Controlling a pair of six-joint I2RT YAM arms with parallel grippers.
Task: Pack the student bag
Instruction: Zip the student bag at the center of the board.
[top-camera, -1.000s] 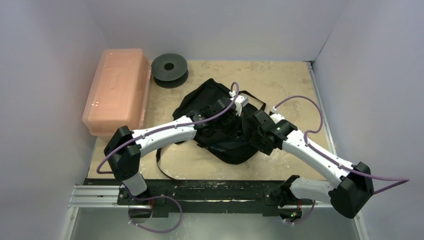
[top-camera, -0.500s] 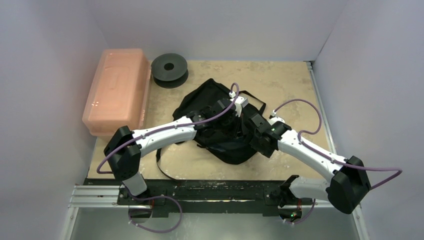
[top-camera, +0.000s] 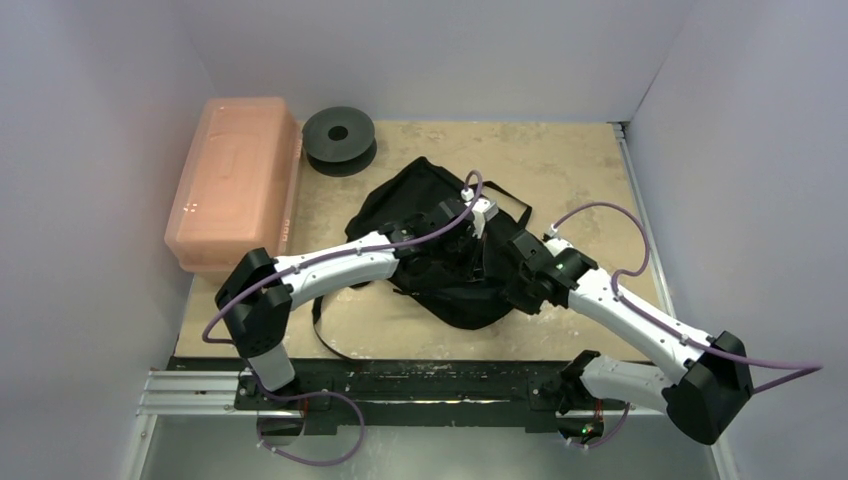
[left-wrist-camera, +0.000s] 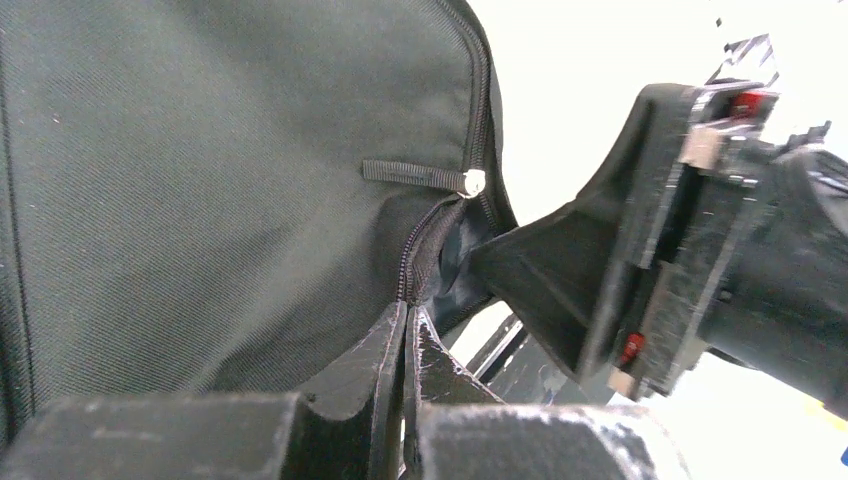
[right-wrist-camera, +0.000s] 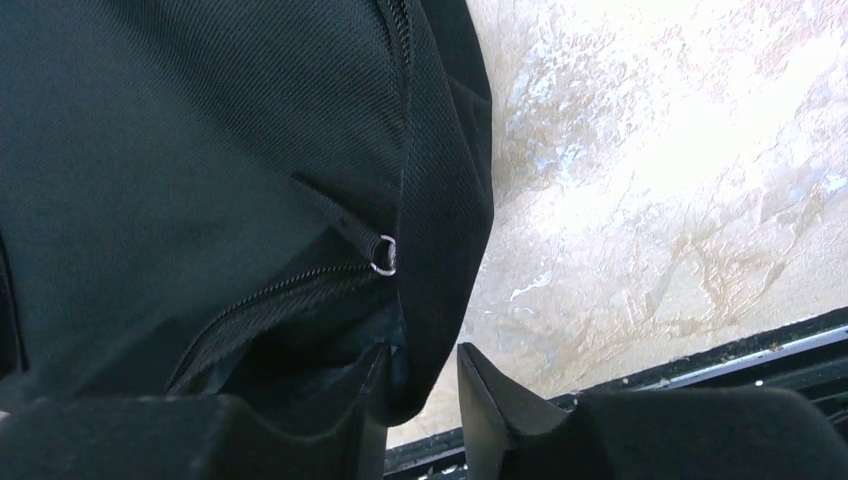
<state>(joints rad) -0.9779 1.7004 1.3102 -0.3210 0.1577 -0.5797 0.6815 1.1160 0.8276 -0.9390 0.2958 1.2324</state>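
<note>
The black student bag (top-camera: 425, 215) lies in the middle of the table. My left gripper (top-camera: 472, 238) is over its right part. In the left wrist view the gripper (left-wrist-camera: 407, 318) is shut on the bag's zip edge, just below the zip pull tab (left-wrist-camera: 415, 176). My right gripper (top-camera: 517, 277) is at the bag's right edge. In the right wrist view the gripper (right-wrist-camera: 425, 365) is open. One of its fingers (right-wrist-camera: 368, 395) sits inside the open zip pocket. A fold of the bag (right-wrist-camera: 200, 130) hangs between the jaws, and a metal zip ring (right-wrist-camera: 385, 254) shows above.
A pink translucent box (top-camera: 235, 180) stands at the far left. A black round spool (top-camera: 339, 138) sits behind the bag. A black strap (top-camera: 322, 338) trails from the bag towards the front rail (top-camera: 400, 385). Walls close in the left, back and right.
My right gripper has barely moved at the bag's right edge. My left gripper has stayed at the zip, shifting only slightly.
</note>
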